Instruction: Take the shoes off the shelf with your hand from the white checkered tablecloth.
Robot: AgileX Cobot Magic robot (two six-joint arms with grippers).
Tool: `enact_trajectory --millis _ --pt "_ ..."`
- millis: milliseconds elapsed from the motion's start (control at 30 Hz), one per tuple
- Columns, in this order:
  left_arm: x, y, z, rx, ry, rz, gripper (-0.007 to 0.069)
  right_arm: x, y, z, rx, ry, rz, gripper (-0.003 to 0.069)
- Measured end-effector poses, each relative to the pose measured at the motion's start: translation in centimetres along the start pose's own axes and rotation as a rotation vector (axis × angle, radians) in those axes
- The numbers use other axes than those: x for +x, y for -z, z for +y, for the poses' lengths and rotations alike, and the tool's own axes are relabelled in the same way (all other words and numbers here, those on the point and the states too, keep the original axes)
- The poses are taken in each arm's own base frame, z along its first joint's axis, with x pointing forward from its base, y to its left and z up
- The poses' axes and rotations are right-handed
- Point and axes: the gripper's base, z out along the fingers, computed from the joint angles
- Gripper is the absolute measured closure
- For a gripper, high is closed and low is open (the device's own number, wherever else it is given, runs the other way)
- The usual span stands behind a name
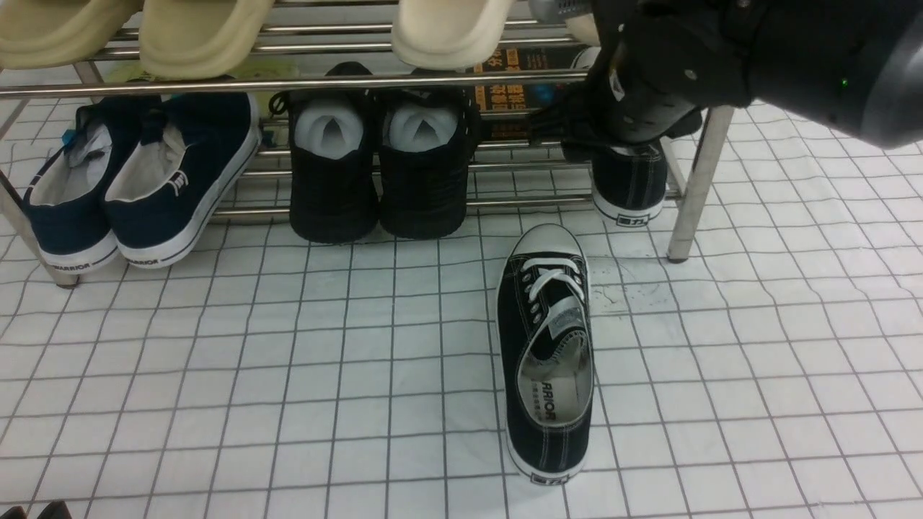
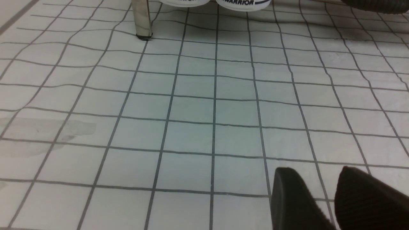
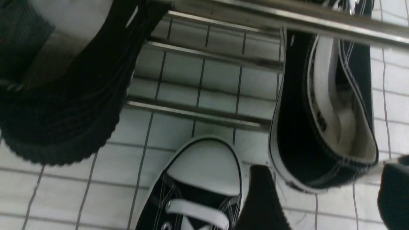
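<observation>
Sneaker [image 1: 546, 360] on cloth [image 1: 288, 360], twin [image 1: 629, 187] on shelf [image 1: 360, 79]

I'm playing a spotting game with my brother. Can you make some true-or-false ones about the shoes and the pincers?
1. One black lace-up sneaker lies on the checkered tablecloth. True.
2. Its partner is off the shelf too. False: it sits on the lower tier, at the right end.
3. The right pincer is shut tight. False: its jaws stand wide apart, either side of that sneaker's heel.
4. The all-black shoes have white paper stuffed inside. True.
5. The left pincer grips a navy shoe. False: it holds nothing and sits over bare cloth.
</observation>
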Motion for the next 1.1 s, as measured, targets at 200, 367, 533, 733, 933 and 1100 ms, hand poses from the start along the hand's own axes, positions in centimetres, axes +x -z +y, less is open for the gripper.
enact_trajectory --millis 200,367,533,733,933,1100 --pt "0.0 0.0 0.0 0.000 0.000 0.000 0.0384 0.4 -4.1 -0.7 0.028 0.032 -0.003 0.0187" --pt "0.0 0.0 0.0 0.000 0.000 0.000 0.0384 1.4 -7.0 -0.4 0.069 0.114 0.005 0.0187" --pt "0.0 0.0 0.0 0.000 0.000 0.000 0.0384 1.8 -8.4 -0.2 0.086 0.158 0.003 0.0211" --pt "0.0 0.0 0.0 0.000 0.000 0.000 0.0384 2.5 -9.4 -0.1 0.109 0.176 0.039 0.0477" --pt "0.0 0.0 0.0 0.000 0.000 0.000 0.0384 3.4 -6.0 1.0 0.067 0.202 0.200 0.0652" --pt "0.0 0.0 0.0 0.000 0.000 0.000 0.0384 3.3 -1.0 1.3 0.002 0.203 0.286 0.0652"
